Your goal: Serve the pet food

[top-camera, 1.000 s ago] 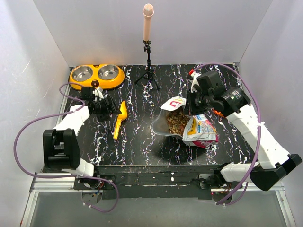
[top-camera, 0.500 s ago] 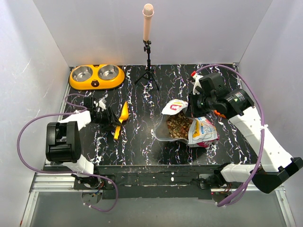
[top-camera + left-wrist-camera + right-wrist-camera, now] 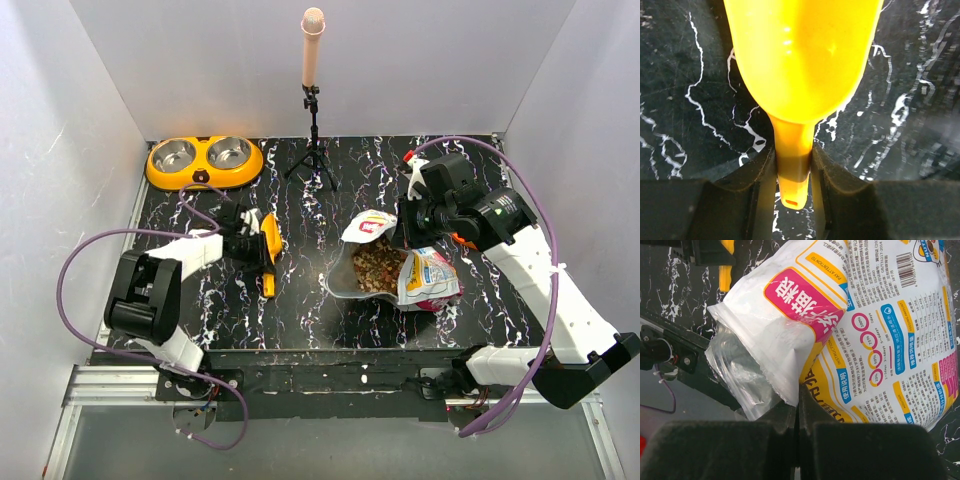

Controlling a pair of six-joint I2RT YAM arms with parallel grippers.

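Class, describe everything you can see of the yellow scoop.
The scoop is glossy yellow-orange plastic, with a rounded bowl narrowing to a slim handle. The left gripper clamps the handle near its end, a finger pressed against each side. It sits over the black marbled table, left of the open bag.

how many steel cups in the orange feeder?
2. Both sit side by side in the orange double bowl at the far left: the left cup and the right cup. Nothing covers the bowl, so none looks hidden.
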